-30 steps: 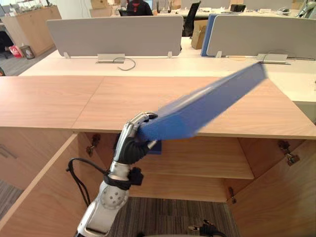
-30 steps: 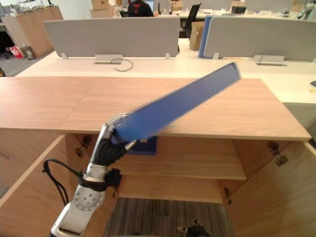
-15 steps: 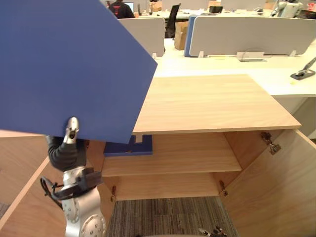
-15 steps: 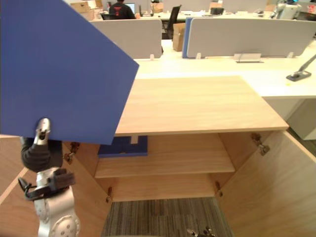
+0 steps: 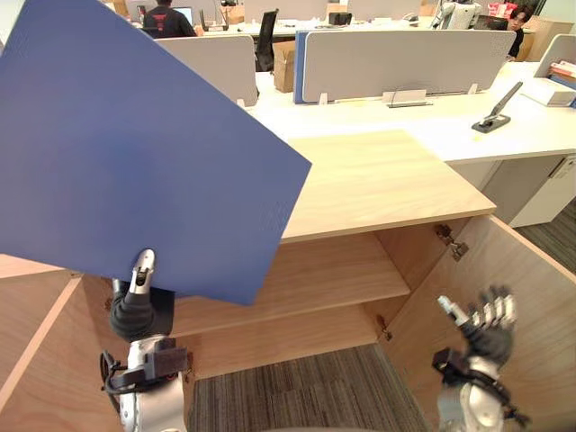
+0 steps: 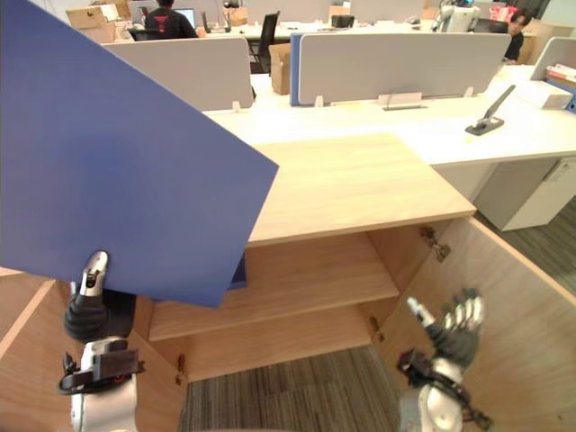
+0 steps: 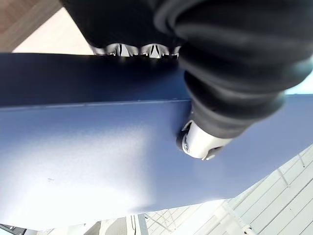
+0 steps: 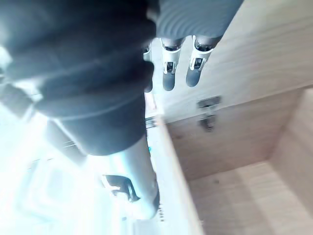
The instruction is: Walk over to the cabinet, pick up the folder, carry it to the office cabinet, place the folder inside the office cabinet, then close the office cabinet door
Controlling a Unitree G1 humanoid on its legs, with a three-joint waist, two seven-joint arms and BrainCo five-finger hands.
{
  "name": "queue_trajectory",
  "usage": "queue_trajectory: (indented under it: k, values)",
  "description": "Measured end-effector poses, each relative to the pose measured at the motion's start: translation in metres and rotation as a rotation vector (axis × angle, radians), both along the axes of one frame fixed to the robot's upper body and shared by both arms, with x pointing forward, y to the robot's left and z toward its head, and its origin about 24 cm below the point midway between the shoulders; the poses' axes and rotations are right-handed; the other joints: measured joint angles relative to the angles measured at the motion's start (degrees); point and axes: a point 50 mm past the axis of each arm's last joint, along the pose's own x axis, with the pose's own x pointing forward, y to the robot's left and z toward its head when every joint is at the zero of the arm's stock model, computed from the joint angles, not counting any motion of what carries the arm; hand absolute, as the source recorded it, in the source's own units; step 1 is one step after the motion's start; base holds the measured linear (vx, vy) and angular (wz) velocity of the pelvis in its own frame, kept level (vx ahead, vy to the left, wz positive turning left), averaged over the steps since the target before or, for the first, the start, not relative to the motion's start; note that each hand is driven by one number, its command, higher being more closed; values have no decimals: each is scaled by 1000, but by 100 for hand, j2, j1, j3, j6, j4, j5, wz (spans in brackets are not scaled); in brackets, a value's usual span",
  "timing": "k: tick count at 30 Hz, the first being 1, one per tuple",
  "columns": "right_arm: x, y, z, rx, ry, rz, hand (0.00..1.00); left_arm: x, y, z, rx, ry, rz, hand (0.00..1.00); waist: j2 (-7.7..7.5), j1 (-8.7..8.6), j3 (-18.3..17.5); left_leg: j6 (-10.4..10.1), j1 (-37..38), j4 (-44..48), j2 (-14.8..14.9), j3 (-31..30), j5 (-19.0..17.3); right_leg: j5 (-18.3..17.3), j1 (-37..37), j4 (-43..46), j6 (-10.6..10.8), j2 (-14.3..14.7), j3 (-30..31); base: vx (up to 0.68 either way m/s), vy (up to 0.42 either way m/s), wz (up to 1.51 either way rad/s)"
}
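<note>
While the left hand [image 5: 135, 304] clamps the large flat blue folder [image 5: 135, 153] by its lower edge, thumb against fingers, high before the open light-wood office cabinet [image 5: 387, 180], the placing step has not started yet. Next, it likely needs tipping flat to slide onto the wooden shelf [image 5: 333, 270]. Since half a second ago the camera has swung, and the right hand [image 5: 481, 317], fingers spread, has appeared by the open door [image 5: 531, 288].

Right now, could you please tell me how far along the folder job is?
Done, by the look of it: pickup and carry, since the left hand grips the blue folder by its lower edge in front of the open office cabinet. In hand: the folder is held up, not yet on a shelf. Left: placing it inside and closing up; the right hand hovers open by the right door.
</note>
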Motion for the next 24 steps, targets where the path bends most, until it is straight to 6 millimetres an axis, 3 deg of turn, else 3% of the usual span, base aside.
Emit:
queue_trajectory:
  k: [4, 8, 9, 16, 24]
  values:
    - [28, 4, 51, -77, -257, -12, 0, 2, -5, 1, 15, -16, -54, 100, -31, 17, 29, -2, -1, 1, -7, -1, -1, 0, -7, 4, 0, 0, 7, 0, 0, 0]
    - [48, 22, 73, -59, -394, 97, 0, 6, -9, 6, 42, -49, -97, 100, -27, 55, 40, -2, -4, 3, -13, -6, -1, 1, -11, 4, 1, -2, 9, 0, 0, 0]
    - [58, 35, 81, -41, -442, 203, 0, 9, -11, 9, 51, -69, -113, 100, -19, 76, 49, -2, -6, 3, -14, -10, -1, 1, -11, 4, 1, -2, 9, 0, 0, 0]
    - [88, 83, 114, -55, -598, 616, 0, 13, -29, 16, 238, -116, -205, 100, -15, 152, 75, 1, -6, 3, -24, -35, 1, 1, -7, 18, 1, -7, 4, -3, 0, 1]
    - [107, 94, 126, -29, -630, 733, 0, 10, -45, 16, 329, -132, -273, 100, 1, 190, 111, 19, 0, 2, -53, -128, 15, 0, 15, 56, 0, -29, -43, -22, 0, 5]
